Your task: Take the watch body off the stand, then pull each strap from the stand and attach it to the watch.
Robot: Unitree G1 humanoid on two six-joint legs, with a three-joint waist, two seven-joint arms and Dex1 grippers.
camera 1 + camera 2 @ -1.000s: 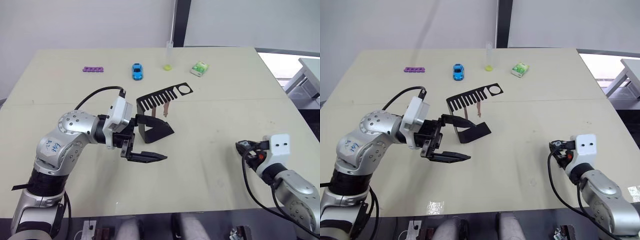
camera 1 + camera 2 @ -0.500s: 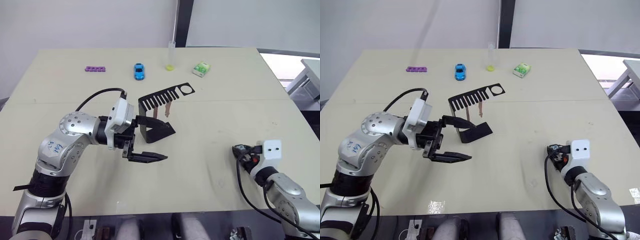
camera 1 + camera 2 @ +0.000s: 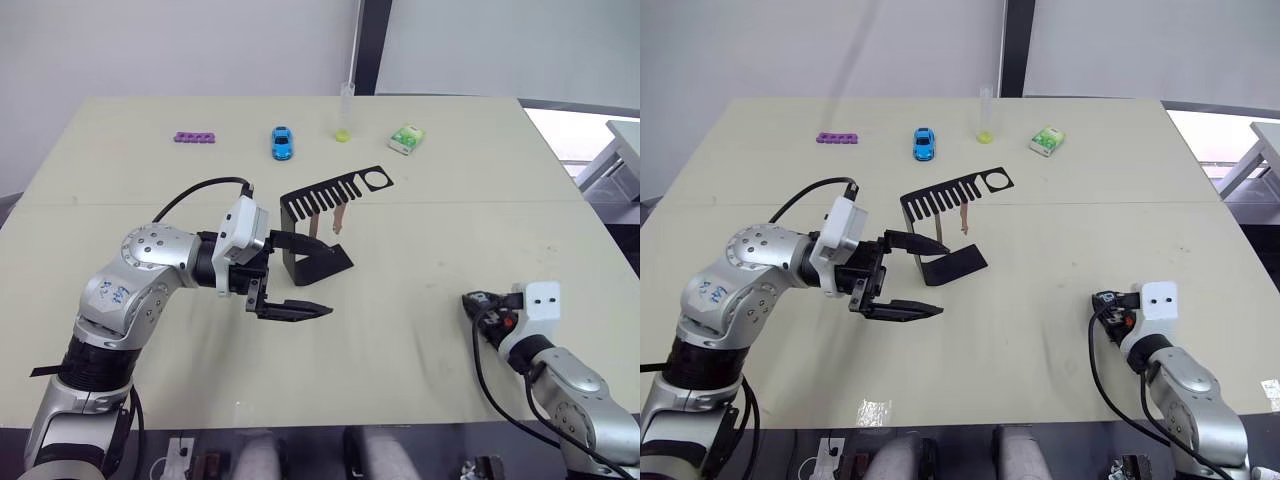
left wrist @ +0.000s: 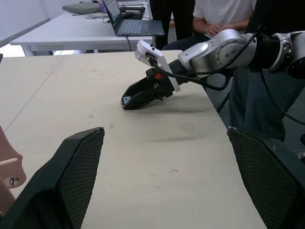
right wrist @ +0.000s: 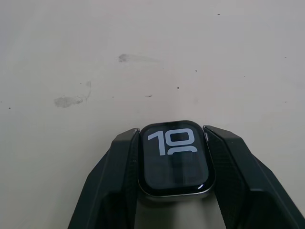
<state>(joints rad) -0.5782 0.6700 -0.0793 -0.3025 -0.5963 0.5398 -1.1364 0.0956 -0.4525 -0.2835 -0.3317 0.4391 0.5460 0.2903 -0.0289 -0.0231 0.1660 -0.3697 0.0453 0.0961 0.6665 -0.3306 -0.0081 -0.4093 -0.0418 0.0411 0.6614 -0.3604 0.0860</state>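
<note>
Right gripper (image 5: 174,191) is clamped on the watch (image 5: 174,164), low over the desk (image 3: 450,230), well apart from the stand (image 3: 318,240). Left gripper (image 3: 295,275) gapes wide and empty just beside the stand, where both straps (image 3: 337,214) hang from the comb.

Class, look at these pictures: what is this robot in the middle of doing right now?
The robot is assembling a watch. Its right gripper is shut on the watch body, low over the table. The left gripper is open beside the black stand, where the pink straps hang from the slotted top arm. So the body is off the stand, and no strap has been pulled or attached yet.
</note>
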